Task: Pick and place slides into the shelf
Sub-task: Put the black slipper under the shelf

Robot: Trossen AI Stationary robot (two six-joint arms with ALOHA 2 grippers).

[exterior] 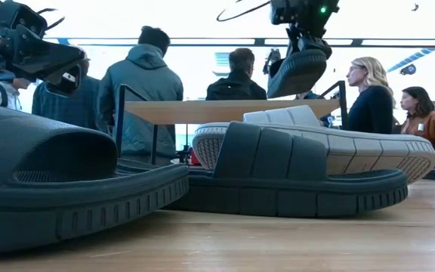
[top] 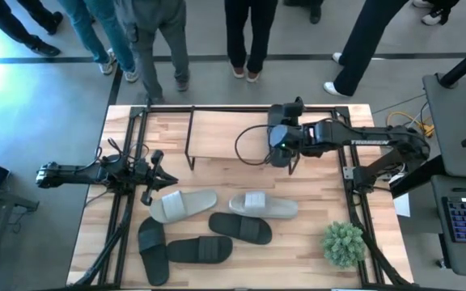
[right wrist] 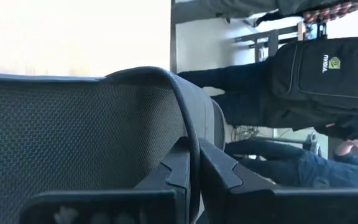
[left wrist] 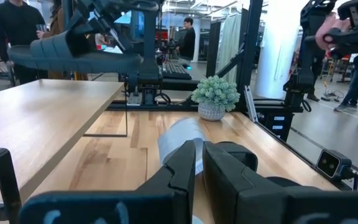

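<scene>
My right gripper (top: 285,145) is shut on a dark slide (exterior: 297,72) and holds it in the air above the right part of the shelf (top: 217,133), a black tube rack with a light wood top. My left gripper (top: 154,179) hovers shut over the table's left side, just left of a light slide (top: 183,204). A second light slide (top: 263,204) and three dark slides (top: 241,228) (top: 201,249) (top: 152,249) lie flat on their soles on the near half of the table. My right gripper pinches the dark slide's broad strap at its edge (right wrist: 191,134), which runs in between the two fingers (right wrist: 176,168). The fingers come from above. The slide hangs tilted below them, lifted clear of the shelf top (exterior: 225,111).
A small potted plant (top: 344,242) stands at the table's near right corner. Black frame rails (top: 124,202) run along the table's left and right edges. Several people stand beyond the far edge. Bare wood lies between the shelf and the slides.
</scene>
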